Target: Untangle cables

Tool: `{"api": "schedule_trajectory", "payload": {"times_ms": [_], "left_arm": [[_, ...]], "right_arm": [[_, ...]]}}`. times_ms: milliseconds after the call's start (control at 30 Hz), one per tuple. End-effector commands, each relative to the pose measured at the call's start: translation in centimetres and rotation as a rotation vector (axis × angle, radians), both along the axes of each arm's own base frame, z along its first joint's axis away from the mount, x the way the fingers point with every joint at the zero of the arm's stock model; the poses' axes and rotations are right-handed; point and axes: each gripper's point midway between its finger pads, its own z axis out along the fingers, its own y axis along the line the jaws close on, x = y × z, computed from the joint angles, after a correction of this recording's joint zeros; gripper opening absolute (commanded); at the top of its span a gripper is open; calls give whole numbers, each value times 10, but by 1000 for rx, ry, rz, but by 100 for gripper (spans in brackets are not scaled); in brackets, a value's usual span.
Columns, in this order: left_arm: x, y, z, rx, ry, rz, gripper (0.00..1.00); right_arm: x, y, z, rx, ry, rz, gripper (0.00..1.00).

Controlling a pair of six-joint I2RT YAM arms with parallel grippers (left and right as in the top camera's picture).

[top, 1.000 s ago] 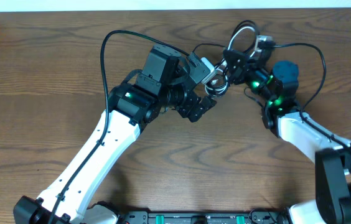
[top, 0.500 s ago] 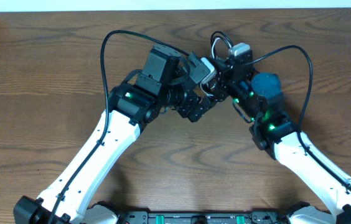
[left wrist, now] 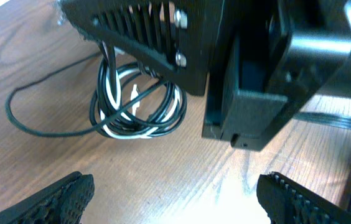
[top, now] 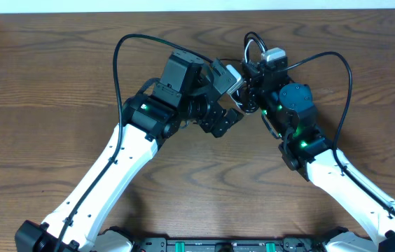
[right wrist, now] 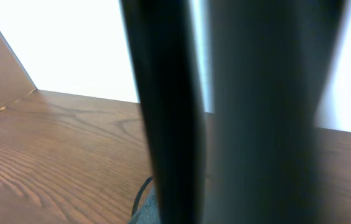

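Left hand: two fingers spread wide, gripping nothing, over the counter. Directly ahead of it is one coil of cables, with black and white strands looped together; the strand count is unclear. The coil's top runs up into the right hand, which is pressed together on it, and the loops hang toward the counter. One black strand trails leftward from the coil along the counter.

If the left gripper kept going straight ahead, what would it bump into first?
Probably the cables, the looped bunch dangling ahead of the left gripper. The right gripper holding them is beside, so it might hit that instead; depth is unclear.
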Motion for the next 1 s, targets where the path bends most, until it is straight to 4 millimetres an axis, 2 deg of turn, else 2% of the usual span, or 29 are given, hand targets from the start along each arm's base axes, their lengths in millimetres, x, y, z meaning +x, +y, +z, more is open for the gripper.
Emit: {"api": "schedule_trajectory", "payload": {"times_ms": [0,33,100,200,233,267,300,433,567,600,700,800,967], "left_arm": [[-3,5,1,19,16,4,89],[-1,8,-1,37,11,21,89],[11,30,-13,149,-3,135,89],[39,71,-24,264,-9,441,89],[43,77,-26,277,-12,485,89],[48,84,-29,291,-9,519,94],[50,85,-31,293,-7,522,98],[58,81,-38,328,-41,463,98],[51,61,-49,362,-85,206,98],[49,56,-50,369,-112,120,98],[57,57,-44,378,-183,59,97],[57,55,-41,391,-260,-76,98],[52,41,-36,377,-355,-241,98]], "right_arm": [[1,-7,14,42,-16,-15,1],[1,-8,13,45,-11,-13,1],[4,-14,10,66,13,-30,1],[6,-21,6,98,43,-53,1],[7,-23,6,102,48,-55,1],[7,-22,6,109,52,-40,1],[6,-21,6,110,52,-32,1],[5,-17,9,129,49,-2,1],[-4,-6,22,177,33,154,1],[-4,-14,23,238,73,167,1],[-7,-35,18,337,179,238,1],[-15,-51,12,372,248,323,1],[-28,-54,11,389,284,414,1]]}}
